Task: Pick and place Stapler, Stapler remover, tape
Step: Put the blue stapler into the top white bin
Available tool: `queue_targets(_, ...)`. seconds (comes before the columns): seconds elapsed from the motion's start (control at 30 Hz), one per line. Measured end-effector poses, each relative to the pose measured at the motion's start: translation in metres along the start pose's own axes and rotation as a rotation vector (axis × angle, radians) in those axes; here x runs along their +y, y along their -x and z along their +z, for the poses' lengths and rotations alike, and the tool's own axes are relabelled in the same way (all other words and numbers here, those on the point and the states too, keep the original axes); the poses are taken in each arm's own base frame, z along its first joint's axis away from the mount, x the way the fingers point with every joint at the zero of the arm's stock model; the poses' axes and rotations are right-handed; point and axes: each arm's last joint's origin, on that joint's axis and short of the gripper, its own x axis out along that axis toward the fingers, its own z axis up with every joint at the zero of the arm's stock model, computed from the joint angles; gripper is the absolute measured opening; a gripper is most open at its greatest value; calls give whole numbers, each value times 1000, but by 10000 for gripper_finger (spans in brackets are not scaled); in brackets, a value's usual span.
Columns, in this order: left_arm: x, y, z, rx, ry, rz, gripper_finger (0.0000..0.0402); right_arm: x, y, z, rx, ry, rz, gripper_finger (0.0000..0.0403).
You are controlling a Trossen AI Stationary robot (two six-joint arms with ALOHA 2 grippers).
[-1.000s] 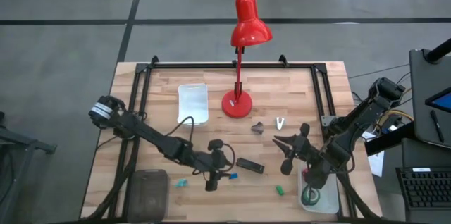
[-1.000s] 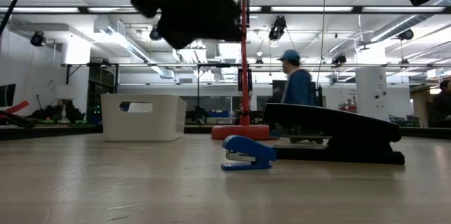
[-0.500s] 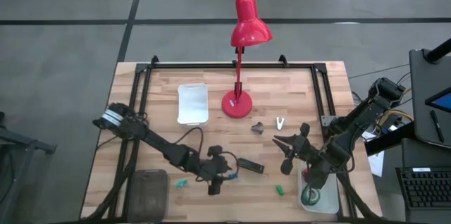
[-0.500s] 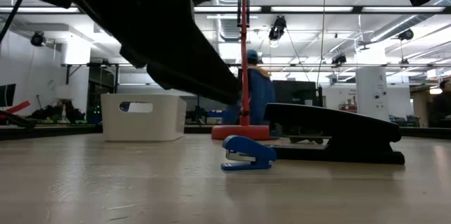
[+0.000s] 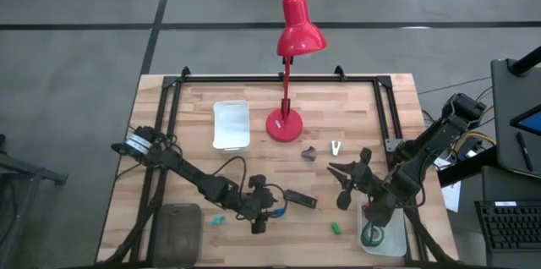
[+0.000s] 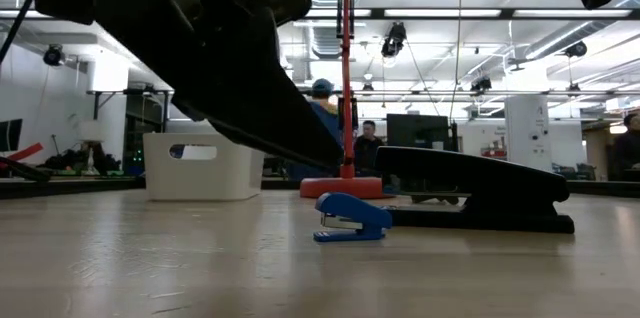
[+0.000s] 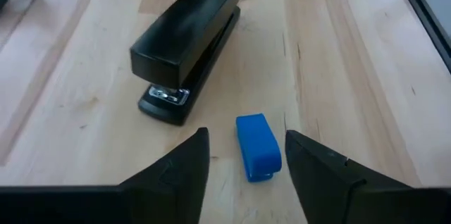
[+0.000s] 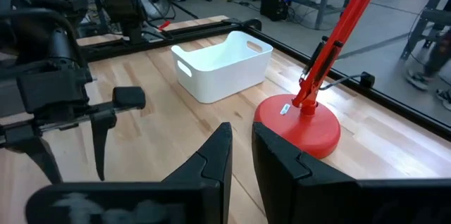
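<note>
Left claw (image 7: 243,155): low over the wooden table (image 5: 355,112) in the lower centre of the high view, fingers spread apart, nothing gripped. In the left wrist view the small blue block-shaped mini stapler (image 7: 257,146) lies between the two dark fingertips (image 7: 182,159), with no visible contact on either side.

Black oblong bar-shaped stapler (image 7: 187,44): flat on the table just beyond the blue piece, apart from it, metal nose end towards the claw. In the high view it sits lower centre (image 5: 300,199), just right of the left claw (image 5: 264,214). In the low view it is right of centre (image 6: 470,188), with the blue mini stapler (image 6: 352,217) in front and to its left.

Right claw (image 8: 238,155): lower right of the high view (image 5: 347,186), raised off the table, fingers nearly closed with a narrow gap, empty.

Green ring-shaped tape roll (image 5: 371,235): inside the white tray (image 5: 397,245) at the lower right table edge.

Other items: red desk lamp (image 5: 290,74) upper centre; white plastic bin (image 5: 231,124) to its left; small green block (image 5: 335,228) and small teal block (image 5: 217,219) near the lower edge.
</note>
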Motion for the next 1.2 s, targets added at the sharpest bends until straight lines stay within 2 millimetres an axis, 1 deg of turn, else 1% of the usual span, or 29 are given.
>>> queue_targets(0.23,-2,-4,-2,-18,8,-2,264,0,0,-1,0,-3,0,52)
queue_targets(0.3,-2,-3,-2,-18,9,-2,277,-1,0,-1,1,0,-1,52)
queue_targets(0.37,-3,-3,-3,-17,8,-2,282,-1,0,-2,1,1,-1,52)
queue_targets(0.47,-2,-8,-7,-11,6,1,281,-1,-1,-2,1,1,-3,52)
queue_targets(0.6,-5,-20,-14,-11,11,-27,281,-1,-1,-2,1,1,-5,52)
queue_targets(0.77,-6,-30,-18,-2,6,-11,280,-1,-1,-2,0,-2,-5,52)
queue_targets(0.97,-6,-30,-17,-8,2,-5,277,-1,-1,-2,0,-2,-5,52)
queue_targets(1.07,-5,-29,-17,-9,-11,3,261,-1,-1,-2,0,-2,-5,52)
queue_targets(1.2,-3,-31,-19,4,1,18,223,-1,-1,-2,0,-2,-5,52)
